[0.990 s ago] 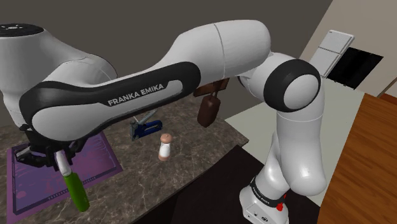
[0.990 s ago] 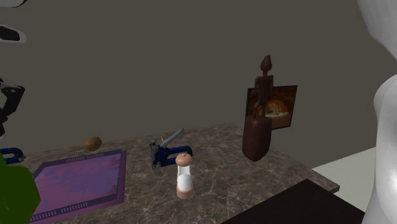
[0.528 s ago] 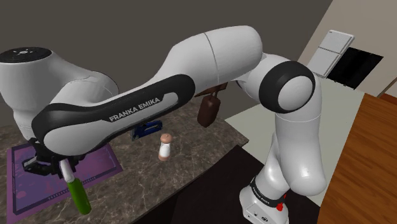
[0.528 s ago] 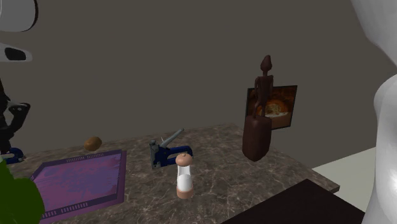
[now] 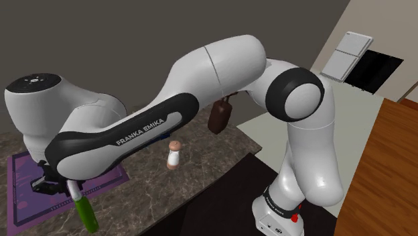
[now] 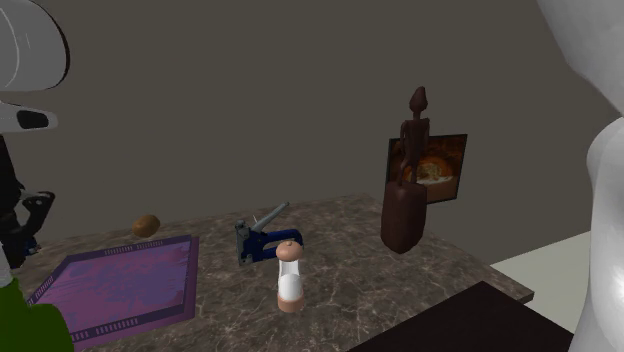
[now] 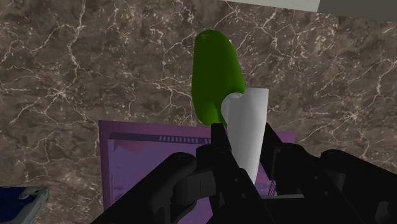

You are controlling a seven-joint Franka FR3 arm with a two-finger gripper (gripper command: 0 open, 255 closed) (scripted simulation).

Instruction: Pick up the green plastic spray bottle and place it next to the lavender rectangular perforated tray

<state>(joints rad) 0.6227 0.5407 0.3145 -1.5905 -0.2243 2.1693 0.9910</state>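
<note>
The spray bottle has a green body [image 5: 86,214] and a white head [image 7: 245,127]. My gripper [image 5: 59,185] is shut on that white head, and the body slants down from it. In the wrist view the black fingers [image 7: 219,145] clasp the head on both sides, and the green body [image 7: 215,75] points away over marbled counter. The purple perforated tray [image 5: 24,196] lies flat under and behind the gripper; its near edge [image 7: 143,159] shows just below the bottle. In the second exterior view the green body [image 6: 28,328] sits at the lower left corner beside the tray [image 6: 120,285].
On the brown marbled counter stand a small white shaker with a tan cap [image 5: 173,155], a blue stapler [image 6: 260,241] and a dark brown carved figure [image 6: 405,205]. A small brown ball [image 6: 146,225] lies behind the tray. The counter's front edge runs close to the bottle.
The arm has sunk and carried the held bottle lower, and slightly to the right in the shoulder view. In the second exterior view the green body has slid down into the corner.
</note>
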